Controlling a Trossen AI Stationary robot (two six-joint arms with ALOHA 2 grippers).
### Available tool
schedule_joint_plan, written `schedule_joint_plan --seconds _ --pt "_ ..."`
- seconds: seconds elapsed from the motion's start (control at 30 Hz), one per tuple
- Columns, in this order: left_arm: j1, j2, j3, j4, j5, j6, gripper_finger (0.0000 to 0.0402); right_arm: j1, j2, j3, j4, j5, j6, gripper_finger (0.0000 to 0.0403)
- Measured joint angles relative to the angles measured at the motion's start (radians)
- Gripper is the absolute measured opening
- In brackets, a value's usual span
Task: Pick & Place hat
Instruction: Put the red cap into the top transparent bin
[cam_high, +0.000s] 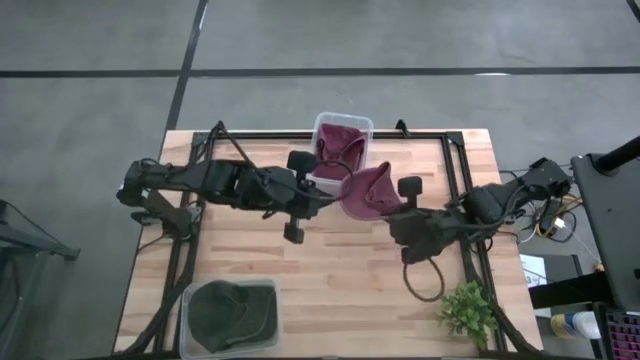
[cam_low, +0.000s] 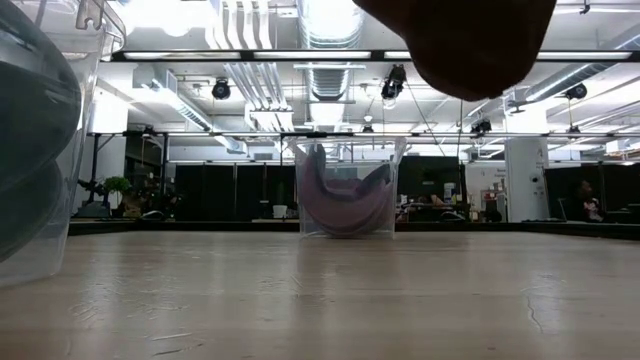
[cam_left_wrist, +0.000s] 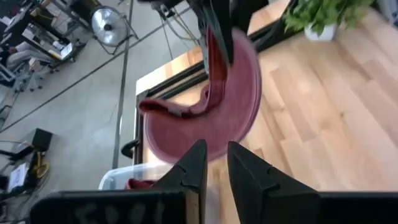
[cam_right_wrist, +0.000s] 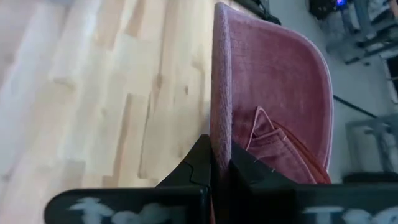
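Green hat (cam_high: 232, 312) lies in a clear bin (cam_high: 192, 300) at the table's (cam_high: 340, 270) near left corner. Left gripper (cam_high: 318, 198) hovers mid-table, fingers (cam_left_wrist: 194, 167) slightly parted, holding nothing, just short of the maroon hat (cam_high: 368, 190). Right gripper (cam_right_wrist: 221, 163) is clamped on that hat's brim, holding it aloft beside the far bin (cam_high: 343, 125), which contains another maroon hat (cam_high: 338, 146).

1. In the low view the maroon hat (cam_low: 470, 45) is cut off by the top edge.
2. The bin with the dark green hat (cam_low: 35, 140) is cut off at that view's left edge.
3. In the right wrist view the right gripper (cam_right_wrist: 221, 163) covers part of the hat's brim.
4. The potted plant (cam_left_wrist: 323, 15) is cropped in the left wrist view.
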Motion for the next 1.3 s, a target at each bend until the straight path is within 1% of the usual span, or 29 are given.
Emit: schedule_joint_plan --seconds 0.1,0.23,0.37,0.43,0.5,0.77,0.87,1.13,1.23,1.3 --pt "-0.002 0.000 -0.036 0.023 -0.004 0.006 0.0072 0.000 -0.018 0.000 0.046 -0.024 -0.022 0.0008" --pt "-0.005 0.002 -0.085 0.034 -0.014 0.033 0.0107 -0.005 -0.025 0.000 0.070 -0.036 -0.039 0.0008" --pt "-0.013 0.002 -0.120 0.097 -0.058 0.075 0.0141 -0.009 -0.019 0.000 0.071 -0.039 -0.050 0.0008" --pt "-0.021 0.002 -0.136 0.143 -0.093 0.089 0.0153 -0.010 -0.015 0.000 0.075 -0.055 -0.057 0.0008" --pt "-0.025 0.002 -0.149 0.172 -0.096 0.103 0.0159 -0.017 -0.010 0.000 0.088 -0.061 -0.057 0.0008" --pt "-0.046 0.001 -0.186 0.148 -0.081 0.096 0.0162 -0.038 -0.010 0.000 0.082 -0.061 -0.068 0.0008" --pt "-0.049 0.000 -0.191 0.168 -0.082 0.097 0.0162 -0.039 -0.011 0.000 0.086 -0.062 -0.071 0.0008" --pt "-0.048 0.021 -0.193 0.179 -0.130 0.103 0.0162 -0.039 -0.004 0.000 0.189 -0.100 -0.124 0.0008" --pt "-0.049 0.027 -0.193 0.183 -0.222 0.115 0.0155 -0.041 -0.004 0.000 0.185 -0.098 -0.118 0.0008" --pt "-0.047 0.028 -0.193 0.181 -0.276 0.120 0.0138 -0.049 -0.005 0.000 0.163 -0.095 -0.088 0.0008"
